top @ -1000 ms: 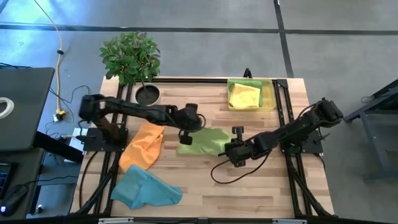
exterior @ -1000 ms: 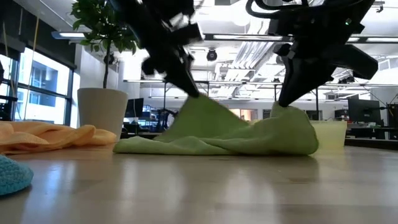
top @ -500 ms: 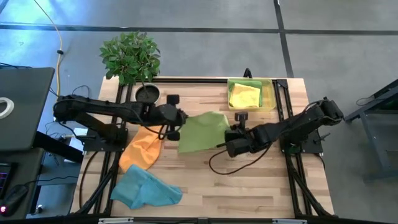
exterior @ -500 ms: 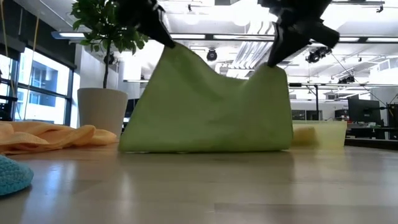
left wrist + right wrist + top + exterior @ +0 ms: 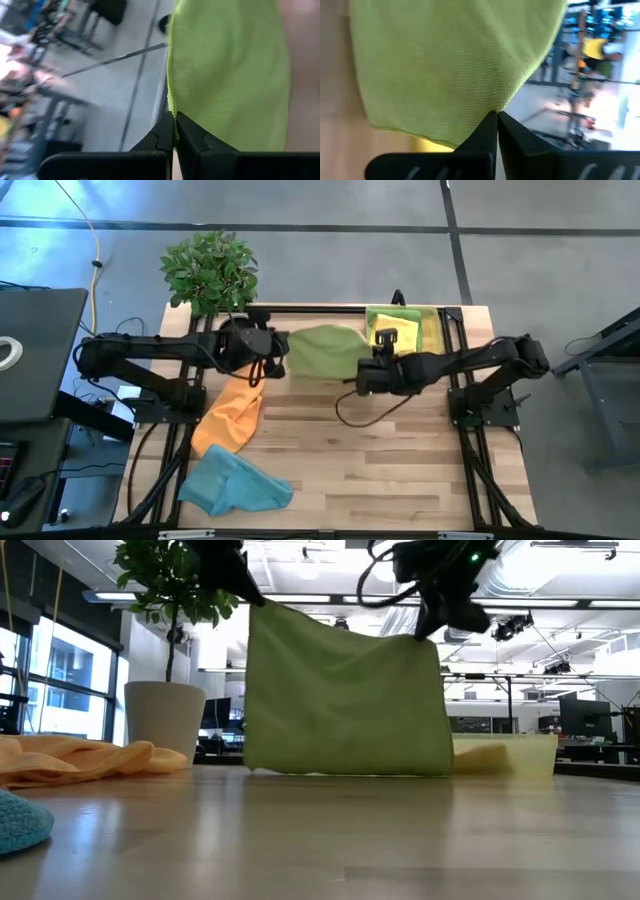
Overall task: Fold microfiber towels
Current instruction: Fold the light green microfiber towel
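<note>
Lime green dominates the middle of the scene: a lime green towel (image 5: 345, 695) hangs like a curtain in the centre of the low view, pinched at its two top corners and lifted so that its bottom edge sits right at the table (image 5: 400, 470) surface — whether it touches the wood I cannot tell. In the high view the same cloth shows in the upper middle of the frame, stretched between the two arms.

The left gripper (image 5: 268, 352), left of centre in the high view, has its fingers pressed together on one top corner; its wrist view shows the two dark tips meeting on the towel's hem. The right gripper (image 5: 366, 370), just right of centre, is likewise clamped on the other top corner — its wrist view shows the cloth's point caught between the closed tips.

An orange towel (image 5: 228, 414) lies crumpled at the left-centre of the high view, and a light blue towel (image 5: 232, 483) lies bunched at the lower left. At the upper right, a translucent yellow tray (image 5: 438, 340) holds a yellow towel (image 5: 398, 332) lying on another green towel (image 5: 400, 312).

A potted plant (image 5: 210, 272) stands at the table's upper left corner.
</note>
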